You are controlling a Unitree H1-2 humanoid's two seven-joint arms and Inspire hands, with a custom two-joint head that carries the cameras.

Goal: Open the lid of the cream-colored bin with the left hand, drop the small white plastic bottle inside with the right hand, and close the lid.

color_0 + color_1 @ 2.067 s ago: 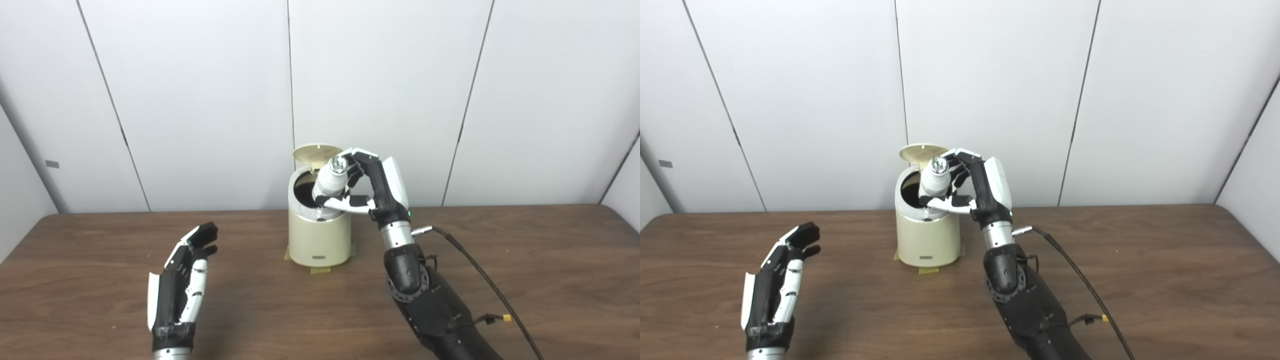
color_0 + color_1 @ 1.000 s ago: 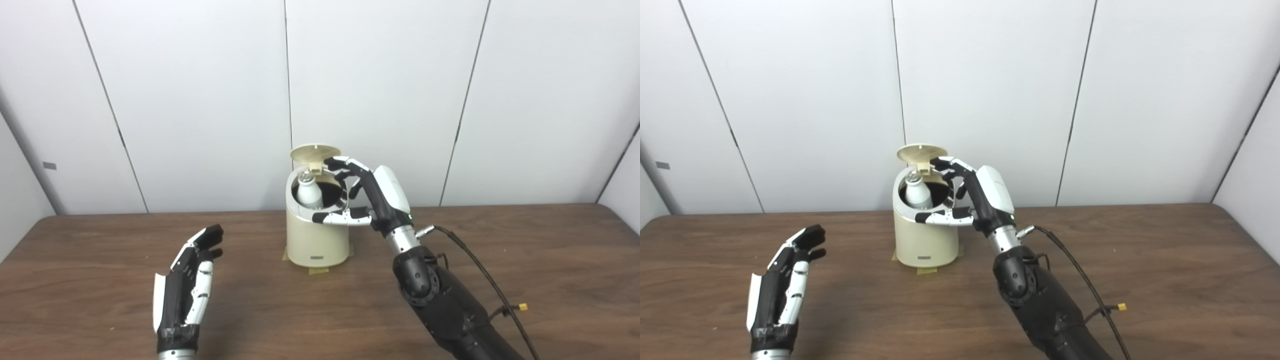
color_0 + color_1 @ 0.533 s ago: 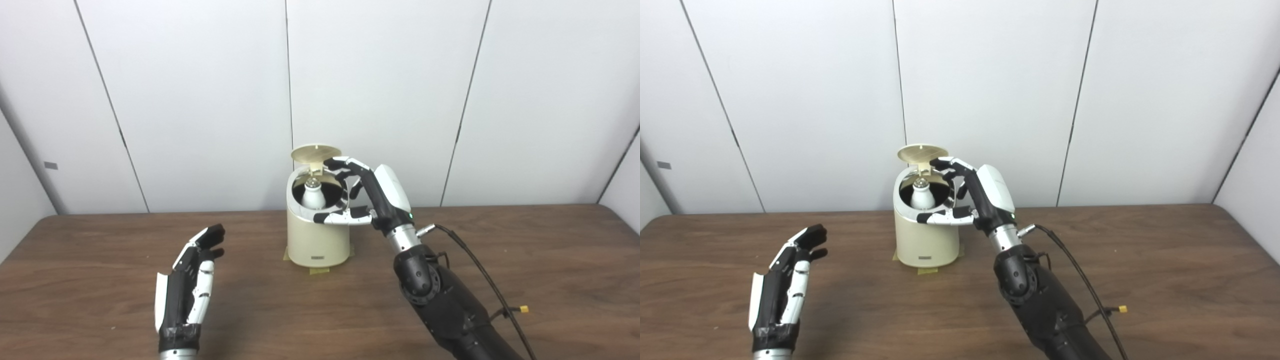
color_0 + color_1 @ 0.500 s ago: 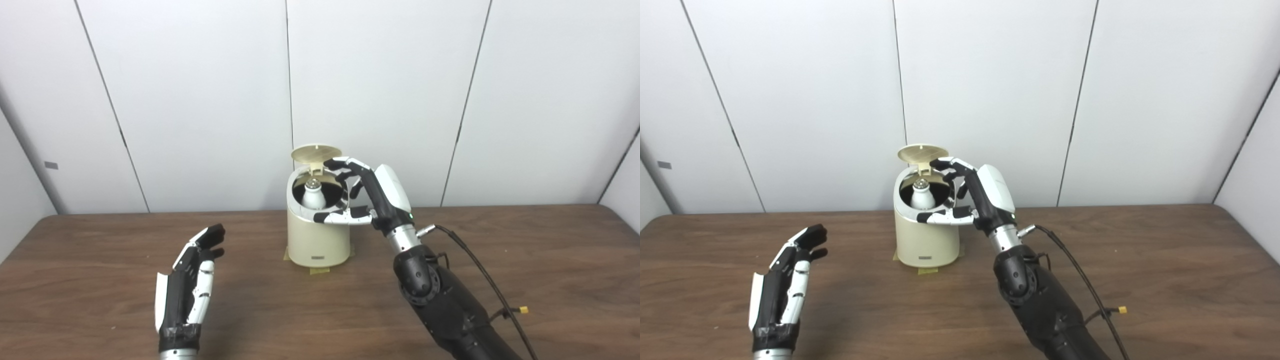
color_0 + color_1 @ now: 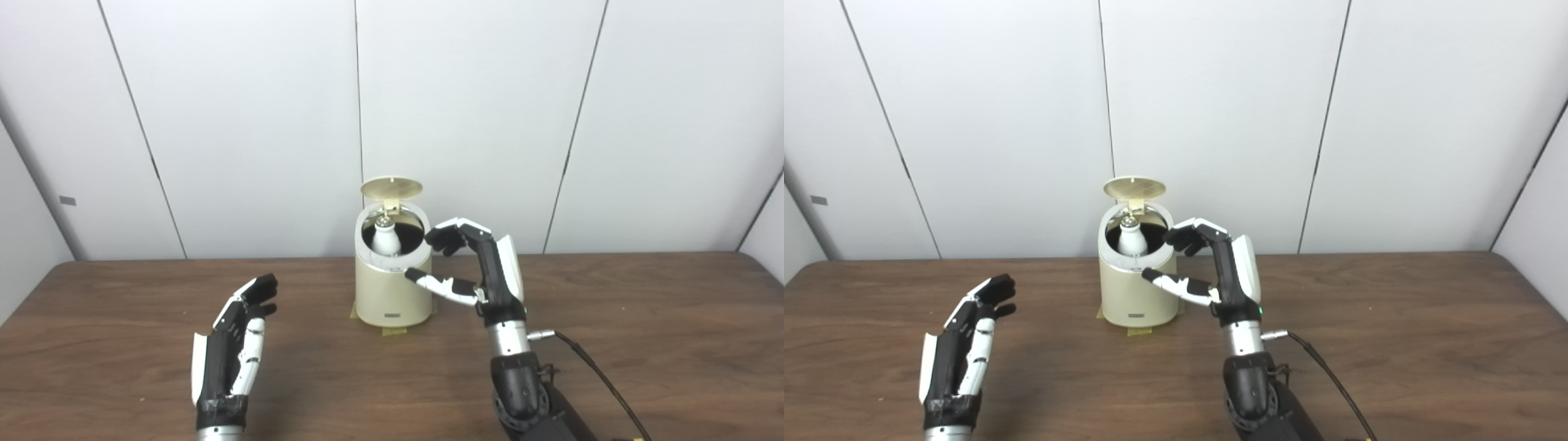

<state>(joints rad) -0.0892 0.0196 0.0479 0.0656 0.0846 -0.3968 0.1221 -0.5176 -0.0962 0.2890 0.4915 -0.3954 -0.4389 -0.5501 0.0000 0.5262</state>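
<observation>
Two black-and-white robot hands over a dark brown wooden tabletop. Cream-colored cylindrical bin sits at 12 o'clock, near the far edge by the white panelled wall, on bits of yellowish tape. Its round lid stands tipped up at the back, open. Small white plastic bottle with a silvery cap is inside the bin, upright, neck showing in the dark opening; nothing holds it.

Right hand at roughly 1 o'clock from the viewer, just beside the bin's right side. Its fingers are spread and curled, empty; the upper ones sit near the rim on the right, and the thumb reaches to the bin's front wall below the rim, touching or almost, cannot tell. Black cable runs off from the right wrist toward 4 o'clock.

Left hand at about 10 o'clock, well apart from the bin, raised edge-on above the tabletop, fingers loosely curved and together, pointing toward 1, holding nothing.
</observation>
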